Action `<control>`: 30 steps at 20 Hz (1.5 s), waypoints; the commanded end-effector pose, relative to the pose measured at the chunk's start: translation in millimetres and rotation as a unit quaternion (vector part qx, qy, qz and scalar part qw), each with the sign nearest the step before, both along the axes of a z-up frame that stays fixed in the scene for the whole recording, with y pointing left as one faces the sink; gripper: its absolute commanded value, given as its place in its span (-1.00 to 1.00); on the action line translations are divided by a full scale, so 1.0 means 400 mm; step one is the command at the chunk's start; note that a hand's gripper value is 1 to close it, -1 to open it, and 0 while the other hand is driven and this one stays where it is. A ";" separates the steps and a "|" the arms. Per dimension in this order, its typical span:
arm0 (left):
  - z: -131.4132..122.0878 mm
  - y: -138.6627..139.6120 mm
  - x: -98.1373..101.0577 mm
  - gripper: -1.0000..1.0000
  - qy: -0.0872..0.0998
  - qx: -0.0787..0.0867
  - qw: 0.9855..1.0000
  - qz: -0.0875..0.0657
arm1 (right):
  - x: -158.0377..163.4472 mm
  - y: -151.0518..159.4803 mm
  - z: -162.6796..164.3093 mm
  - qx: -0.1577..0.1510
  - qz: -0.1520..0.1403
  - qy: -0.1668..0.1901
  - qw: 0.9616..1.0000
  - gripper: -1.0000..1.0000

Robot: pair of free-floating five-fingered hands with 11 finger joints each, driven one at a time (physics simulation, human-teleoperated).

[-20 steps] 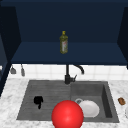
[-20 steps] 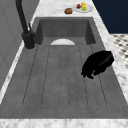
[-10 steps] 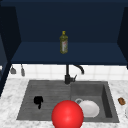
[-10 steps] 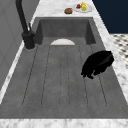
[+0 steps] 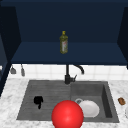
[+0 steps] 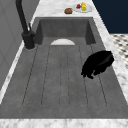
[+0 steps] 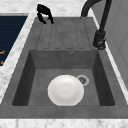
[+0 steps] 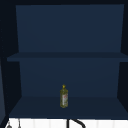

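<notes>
The left hand (image 5: 38, 100) hovers over the ribbed grey drainboard (image 6: 62, 80), fingers curled downward around nothing. To its right, well apart and lower, a smooth round white plate (image 5: 88, 108) lies flat in the matte stone basin (image 7: 100, 80), past the black faucet (image 5: 68, 77).

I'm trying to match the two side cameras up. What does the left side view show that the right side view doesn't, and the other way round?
The left side view alone has the brown bun and the plate of fruit on the counter beyond the basin. The right side view alone has the whole white plate lying in the basin, with the drain beside it. Both share the black hand with curled fingers over the ribbed draining board, the black faucet and the marble counter.
</notes>
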State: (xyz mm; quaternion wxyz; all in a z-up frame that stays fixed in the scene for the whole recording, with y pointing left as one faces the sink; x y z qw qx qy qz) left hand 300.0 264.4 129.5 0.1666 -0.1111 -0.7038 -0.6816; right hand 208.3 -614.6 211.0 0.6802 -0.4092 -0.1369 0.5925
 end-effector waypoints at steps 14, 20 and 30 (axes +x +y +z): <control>0.000 0.000 0.000 0.00 0.000 0.000 1.000 0.000 | 0.018 -0.014 -0.035 0.158 0.051 0.004 0.986 -1.00; 0.000 0.000 0.000 0.00 0.000 0.000 1.000 0.000 | 0.018 -0.008 -0.044 0.148 0.052 0.003 0.988 -1.00; 0.000 0.000 0.000 0.00 0.000 0.000 1.000 0.000 | -0.005 0.075 -0.047 0.170 0.069 0.023 0.983 -1.00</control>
